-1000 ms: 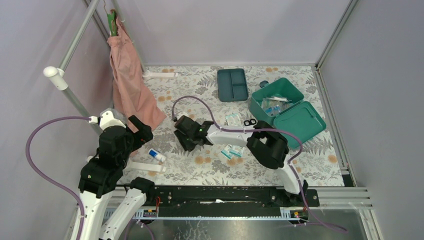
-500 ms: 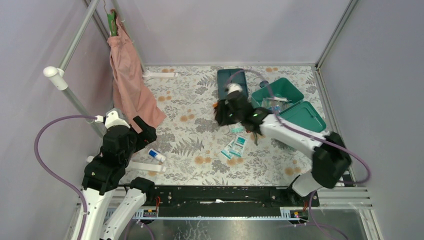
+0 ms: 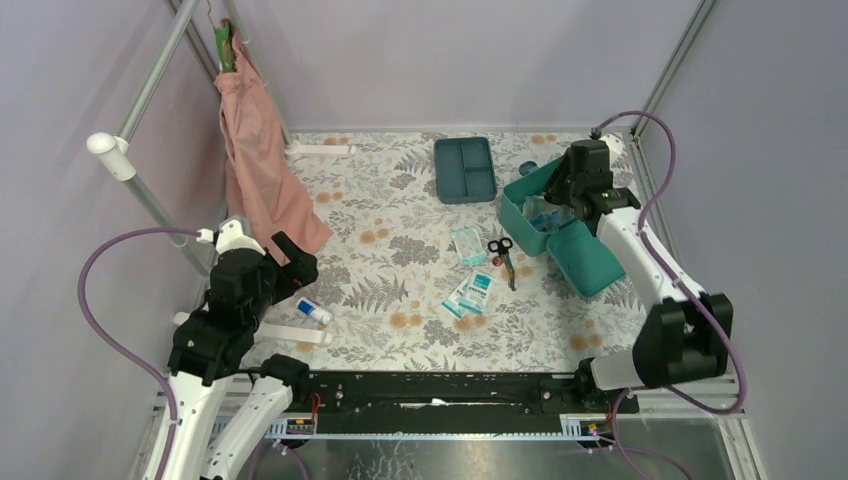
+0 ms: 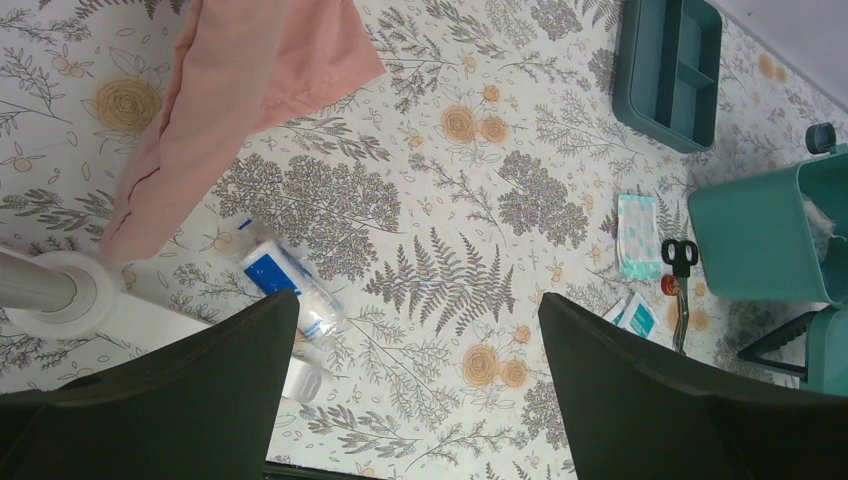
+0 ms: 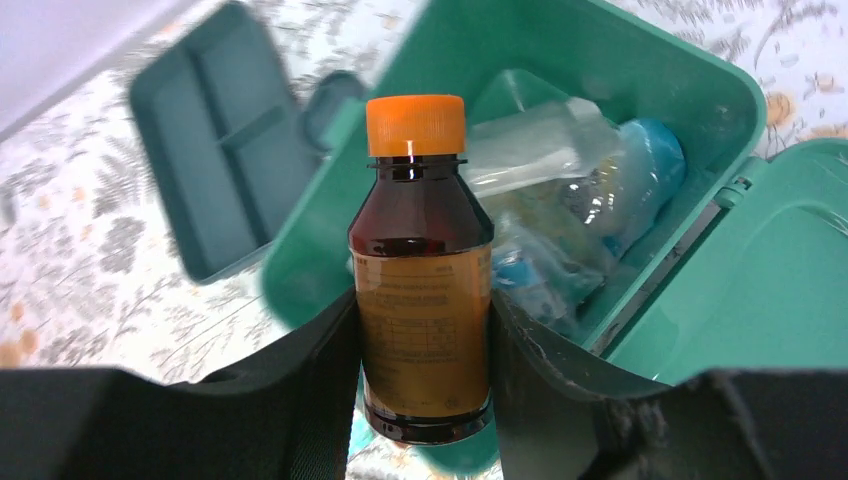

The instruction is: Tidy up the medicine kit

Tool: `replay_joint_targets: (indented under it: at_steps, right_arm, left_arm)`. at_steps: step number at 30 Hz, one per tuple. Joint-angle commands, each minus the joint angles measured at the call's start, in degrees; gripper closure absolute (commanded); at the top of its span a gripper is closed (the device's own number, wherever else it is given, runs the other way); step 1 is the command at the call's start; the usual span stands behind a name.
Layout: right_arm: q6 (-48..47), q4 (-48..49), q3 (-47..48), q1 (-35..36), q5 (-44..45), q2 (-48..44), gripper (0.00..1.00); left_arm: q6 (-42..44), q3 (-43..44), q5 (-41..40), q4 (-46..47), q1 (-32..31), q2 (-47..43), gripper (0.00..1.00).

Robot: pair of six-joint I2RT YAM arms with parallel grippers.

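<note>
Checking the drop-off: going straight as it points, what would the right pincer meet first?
Probably the open medicine kit: the brown bottle in the right pincer would reach clear packets inside; depth unclear.

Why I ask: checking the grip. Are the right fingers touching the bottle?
Touching. The right wrist view shows both fingers pressed against the bottle, no gap.

You have the medicine kit (image 3: 520,213) at the far right of the table (image 3: 400,200), with its lid (image 3: 590,258) lying open on its near side and the divided tray (image 3: 465,168) just to its left at the back. In front of the tray, a pouch (image 3: 466,244) and scissors (image 3: 502,256) lie side by side, with packets (image 3: 470,293) just nearer to you. The bottle (image 5: 420,270) sits in the right gripper (image 5: 422,320) above the kit's open box, and a tube (image 3: 313,310) lies far left, in front of the hanging cloth (image 3: 255,170).
</note>
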Motion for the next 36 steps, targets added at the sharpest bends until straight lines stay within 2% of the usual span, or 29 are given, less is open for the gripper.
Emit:
replay_joint_targets:
  at_steps: [1,5,10,15,23,30,36]
  right_arm:
    - [5.1,2.5,2.6,-5.0,-4.5,6.9,0.69]
    - [7.6,2.3,6.1,-6.4,-6.6,12.3,0.67]
    - [8.3,1.8,8.5,-6.6,-8.3,15.5,0.49]
    - [6.2,1.3,8.4,-6.7,-7.4,13.3,0.36]
    - [2.1,-1.5,8.1,-6.8,-7.2,6.8,0.32]
    - [2.2,-2.7,2.4,-6.8,-19.9,-3.7,0.33]
    - [1.8,-4.8,-2.9,-6.4,-27.0,-10.9,0.35]
  left_arm:
    - [-0.2,-0.4,1.2,3.0,-0.3,0.2,0.01]
    - [-0.4,-0.5,1.8,2.9,-0.3,0.1,0.01]
    - [-1.1,-1.3,1.8,3.1,-0.3,0.3,0.01]
    - [-1.5,-1.6,1.1,3.1,-0.3,0.9,0.01]
    - [-6.7,-2.1,-0.5,2.0,-0.3,2.6,0.01]
    - [-19.7,-2.9,-5.6,-3.1,-0.3,4.8,0.01]
    - [-30.1,-6.9,-7.9,-6.5,-0.3,7.9,0.03]
